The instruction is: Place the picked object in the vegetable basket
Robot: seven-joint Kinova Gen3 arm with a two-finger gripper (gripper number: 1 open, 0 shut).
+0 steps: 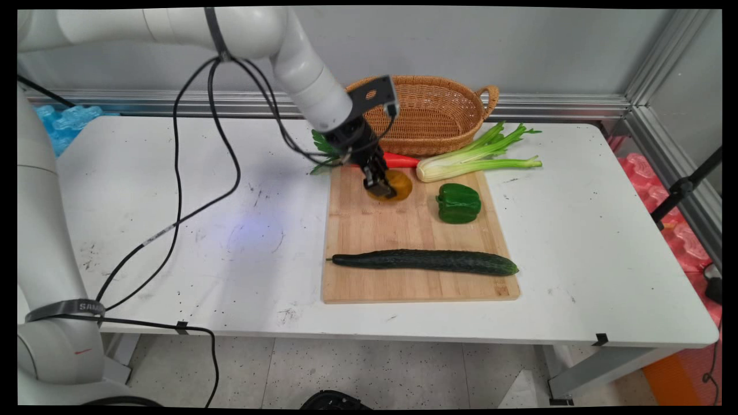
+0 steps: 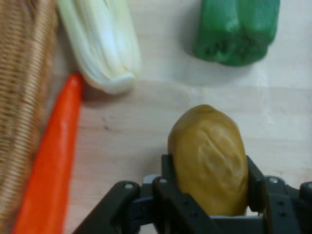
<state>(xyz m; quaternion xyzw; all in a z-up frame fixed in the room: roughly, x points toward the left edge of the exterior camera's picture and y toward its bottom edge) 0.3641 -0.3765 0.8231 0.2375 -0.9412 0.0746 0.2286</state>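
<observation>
My black gripper [image 1: 380,189] is down at the far end of the wooden cutting board [image 1: 403,230], shut on a yellow-brown potato [image 1: 399,185]. In the hand view the potato [image 2: 209,156] sits between the two fingers [image 2: 167,168], which press on its sides, with the board [image 2: 146,126] right under it. Just beyond the potato lies an orange carrot [image 1: 402,160] [image 2: 48,165]. A green bell pepper [image 1: 458,203] [image 2: 236,29] sits on the board to the potato's right.
A celery bunch [image 1: 478,158] [image 2: 102,44] lies past the board's far right corner. The wicker basket [image 1: 432,115] [image 2: 19,73] stands behind the carrot by the wall. A long cucumber [image 1: 426,261] lies across the board's near end. Black cables hang at the left.
</observation>
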